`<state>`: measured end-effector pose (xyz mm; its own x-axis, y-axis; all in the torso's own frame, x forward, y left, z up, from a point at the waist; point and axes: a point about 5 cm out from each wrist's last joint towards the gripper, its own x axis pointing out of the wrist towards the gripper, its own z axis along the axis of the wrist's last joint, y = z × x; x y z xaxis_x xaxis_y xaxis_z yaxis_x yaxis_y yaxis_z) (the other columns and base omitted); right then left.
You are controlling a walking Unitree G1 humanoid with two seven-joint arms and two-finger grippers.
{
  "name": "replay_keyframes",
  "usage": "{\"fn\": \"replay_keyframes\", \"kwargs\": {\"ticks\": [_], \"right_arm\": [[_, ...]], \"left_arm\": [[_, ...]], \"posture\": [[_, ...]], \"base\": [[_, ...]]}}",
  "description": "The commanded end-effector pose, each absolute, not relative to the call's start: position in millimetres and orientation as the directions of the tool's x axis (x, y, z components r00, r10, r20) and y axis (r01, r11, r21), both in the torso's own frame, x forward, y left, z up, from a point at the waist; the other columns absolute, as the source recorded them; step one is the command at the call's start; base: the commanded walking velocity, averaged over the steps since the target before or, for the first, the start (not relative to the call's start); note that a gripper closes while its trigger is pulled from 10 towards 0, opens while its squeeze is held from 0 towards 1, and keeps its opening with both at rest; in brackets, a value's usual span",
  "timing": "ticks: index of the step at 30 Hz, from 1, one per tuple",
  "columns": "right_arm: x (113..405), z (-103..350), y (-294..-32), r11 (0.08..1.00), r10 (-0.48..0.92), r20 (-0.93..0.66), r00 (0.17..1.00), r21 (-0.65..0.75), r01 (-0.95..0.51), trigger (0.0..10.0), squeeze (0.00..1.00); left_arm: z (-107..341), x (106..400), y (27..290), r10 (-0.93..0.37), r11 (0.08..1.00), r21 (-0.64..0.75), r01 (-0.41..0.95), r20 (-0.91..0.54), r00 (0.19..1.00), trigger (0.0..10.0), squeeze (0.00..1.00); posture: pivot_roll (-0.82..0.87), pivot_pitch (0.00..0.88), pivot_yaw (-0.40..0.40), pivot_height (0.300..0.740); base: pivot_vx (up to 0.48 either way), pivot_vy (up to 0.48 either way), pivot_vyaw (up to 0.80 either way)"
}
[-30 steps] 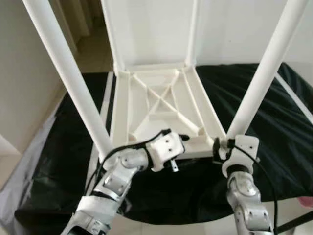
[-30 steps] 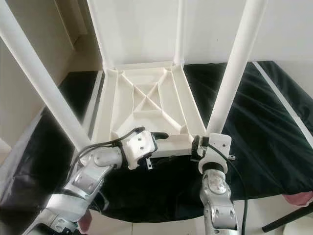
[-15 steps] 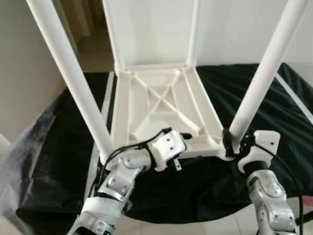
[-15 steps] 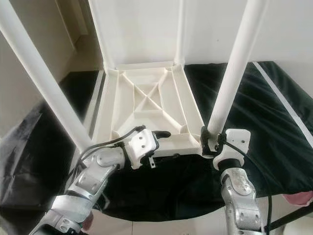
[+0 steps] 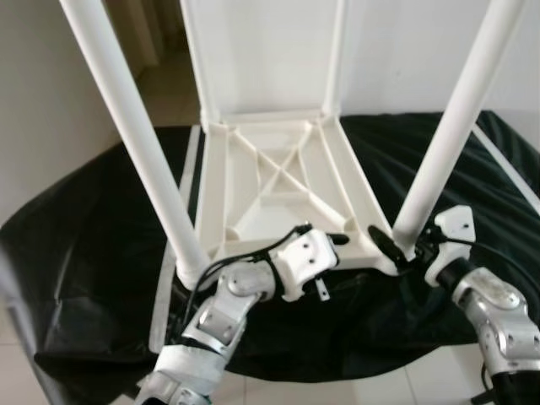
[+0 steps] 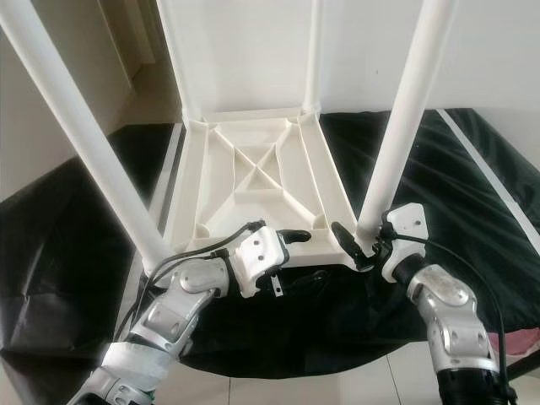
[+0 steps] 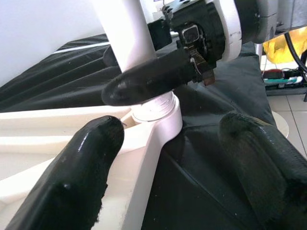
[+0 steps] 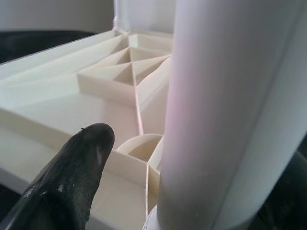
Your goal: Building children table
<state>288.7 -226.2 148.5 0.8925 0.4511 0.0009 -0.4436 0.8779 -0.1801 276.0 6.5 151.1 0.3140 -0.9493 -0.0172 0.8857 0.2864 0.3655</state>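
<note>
Four white legs rise from an upturned white table top [image 5: 278,181] that lies in the middle of the frame on a black cloth [image 5: 84,253], its ribbed underside facing up. The cloth covers a raised work table above a pale tiled floor [image 6: 278,388]. The two near legs dominate: the left near leg [image 5: 139,143] slants up to the upper left corner, and the right near leg [image 5: 451,126] slants up to the upper right. The two far legs stand thinner at the top centre, against a white wall [image 5: 405,51].

The left gripper [image 5: 333,243] sits at the lower middle, at the near edge of the table top, its arm bending up from the lower left. In the left wrist view its fingers [image 7: 81,167] are spread wide, one lying over the white edge, the other over black cloth, holding nothing.

The right gripper [image 6: 359,245] is at the lower right, at the foot of the right near leg where it meets the corner socket. Its fingers [image 6: 344,239] sit either side of that leg with one reaching in over the table top's corner. In the right wrist view the leg stands between them with one black finger [image 8: 72,177] apart from it, so they look loosely parted around the leg rather than pinching it.
</note>
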Motion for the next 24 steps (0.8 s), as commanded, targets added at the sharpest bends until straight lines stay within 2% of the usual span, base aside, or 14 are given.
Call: {"fn": "replay_keyframes", "kwargs": {"ticks": [1,3,4,5,7,8,9,19,20,24], "right_arm": [[291.4,146.0,-227.6,0.867,0.461,-0.016,0.887,-0.205,-0.454,10.0,0.00],[294.2,145.3,-229.5,0.866,0.464,-0.018,0.886,-0.204,-0.457,10.0,0.00],[296.4,144.9,-229.1,0.856,0.478,-0.024,0.878,-0.209,-0.472,6.3,0.00],[297.2,144.4,-228.6,0.851,0.486,-0.029,0.874,-0.213,-0.480,4.3,0.00],[297.6,143.9,-228.4,0.848,0.490,-0.032,0.871,-0.215,-0.485,4.3,0.00],[297.8,143.6,-228.3,0.846,0.492,-0.033,0.870,-0.216,-0.487,2.6,0.00],[297.7,141.7,-228.3,0.843,0.498,-0.037,0.867,-0.216,-0.493,0.0,0.00],[288.9,125.4,-231.0,0.835,0.507,-0.075,0.859,-0.207,-0.511,0.0,0.00],[287.7,123.0,-231.7,0.844,0.493,-0.079,0.867,-0.199,-0.498,10.0,0.00],[284.9,120.7,-230.6,0.869,0.463,-0.073,0.883,-0.162,-0.468,10.0,0.00]], "left_arm": [[148.2,279.3,8.3,-0.913,0.378,0.365,0.851,-0.008,0.409,10.0,0.00],[145.9,279.8,8.3,-0.907,0.382,0.367,0.848,-0.025,0.419,10.0,0.00],[143.9,279.3,8.7,-0.905,0.384,0.365,0.848,-0.034,0.424,10.0,0.00],[143.1,278.9,8.8,-0.905,0.384,0.365,0.848,-0.037,0.425,10.0,0.00],[142.6,278.6,8.8,-0.904,0.384,0.365,0.849,-0.039,0.425,10.0,0.00],[142.4,278.5,8.8,-0.904,0.383,0.365,0.849,-0.040,0.426,10.0,0.00],[142.8,278.3,8.6,-0.904,0.385,0.364,0.848,-0.037,0.426,10.0,0.00],[143.7,277.9,7.5,-0.904,0.387,0.361,0.849,-0.032,0.425,10.0,0.00],[143.5,278.2,7.3,-0.905,0.385,0.360,0.850,-0.033,0.424,10.0,0.00],[143.3,278.8,7.0,-0.907,0.380,0.360,0.852,-0.036,0.420,10.0,0.00]], "posture": [[-0.12,0.000,0.039,0.740],[-0.12,0.000,0.037,0.740],[-0.11,0.000,0.033,0.740],[-0.11,0.000,0.032,0.740],[-0.11,0.000,0.032,0.740],[-0.11,0.000,0.032,0.740],[-0.11,0.000,0.030,0.740],[-0.12,0.000,0.034,0.740],[-0.13,0.000,0.039,0.740],[-0.13,0.000,0.042,0.740]], "base": [[0.000,0.000,0.00],[0.000,0.000,0.00],[0.000,0.000,0.00],[0.000,0.000,0.00],[0.000,0.000,0.00],[0.000,0.000,0.00],[0.000,0.000,0.00],[0.000,0.000,0.00],[0.000,0.000,0.00],[0.000,0.000,0.00]]}}
